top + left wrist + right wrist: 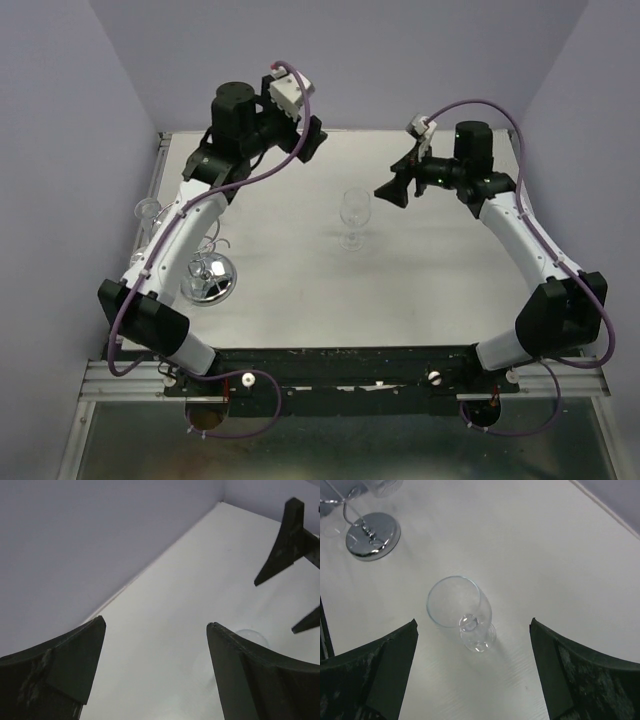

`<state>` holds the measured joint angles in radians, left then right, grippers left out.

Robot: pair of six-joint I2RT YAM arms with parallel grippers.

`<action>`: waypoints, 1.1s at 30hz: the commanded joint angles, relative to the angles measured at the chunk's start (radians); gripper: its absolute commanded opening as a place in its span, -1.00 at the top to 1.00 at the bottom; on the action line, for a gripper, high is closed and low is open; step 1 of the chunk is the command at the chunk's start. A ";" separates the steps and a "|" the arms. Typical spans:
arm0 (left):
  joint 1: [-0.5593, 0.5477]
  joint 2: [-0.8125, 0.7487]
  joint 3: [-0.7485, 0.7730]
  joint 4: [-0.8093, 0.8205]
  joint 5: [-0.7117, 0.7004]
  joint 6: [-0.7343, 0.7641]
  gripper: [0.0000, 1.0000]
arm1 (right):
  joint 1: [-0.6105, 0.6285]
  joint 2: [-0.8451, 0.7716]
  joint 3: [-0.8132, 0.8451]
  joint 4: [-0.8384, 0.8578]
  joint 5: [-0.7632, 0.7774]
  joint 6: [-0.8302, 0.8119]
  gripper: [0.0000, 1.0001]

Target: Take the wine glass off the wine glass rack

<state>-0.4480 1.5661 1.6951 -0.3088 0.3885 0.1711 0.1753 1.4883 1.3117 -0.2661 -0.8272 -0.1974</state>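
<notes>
Above the middle of the bench [300, 300], the right tool [395, 186] hangs with its two dark fingers [380, 670] spread wide, released and gripping nothing. In its wrist view the wine glass [461, 614] shows in the gap between those fingers, but lower down and apart from both. It stands upright on its foot on the pale bench top. Seen from overhead, the glass sits near the bench's centre, just to the left of the right tool's tips and not touching them. The left tool [312, 140] is raised over the far part of the bench, near the lilac wall [100, 530]. It is released too, its fingers parted with only bench and wall showing between them. In its wrist view the right tool's fingers stand at the upper right, and a faint curve of clear glass shows just past its own right finger. Out toward the left side of the bench stands the rack [208, 272], well apart from the wine glass and partly hidden under the left arm [185, 235]. Its round mirror-like base [372, 535] rests flat on the bench, with thin chrome wire curling up from it. A second glass [148, 210] shows beyond the left arm near the bench's left edge. I cannot tell whether it hangs from the rack's wire.
</notes>
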 commanded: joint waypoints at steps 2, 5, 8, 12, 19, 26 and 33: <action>0.086 -0.081 -0.047 0.043 -0.051 -0.059 -0.98 | 0.108 -0.023 0.034 -0.122 0.051 -0.318 -1.00; 0.109 -0.124 -0.086 0.040 -0.053 -0.056 -0.98 | 0.144 0.004 0.053 -0.154 0.069 -0.358 -1.00; 0.127 -0.158 -0.133 0.059 -0.068 -0.054 -0.98 | 0.176 0.065 0.109 -0.212 0.080 -0.363 -1.00; 0.149 -0.178 -0.166 0.071 -0.074 -0.073 -0.97 | 0.225 0.138 0.153 -0.242 0.140 -0.375 -1.00; 0.152 -0.190 -0.189 0.076 -0.065 -0.071 -0.97 | 0.285 0.184 0.161 -0.251 0.227 -0.398 -1.00; 0.152 -0.195 -0.201 0.080 -0.053 -0.073 -0.97 | 0.302 0.208 0.155 -0.248 0.299 -0.382 -0.95; 0.152 -0.199 -0.210 0.082 -0.050 -0.071 -0.96 | 0.302 0.228 0.173 -0.245 0.339 -0.338 -0.68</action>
<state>-0.3004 1.3933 1.4963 -0.2481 0.3328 0.1074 0.4732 1.7008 1.4502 -0.4969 -0.5373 -0.5594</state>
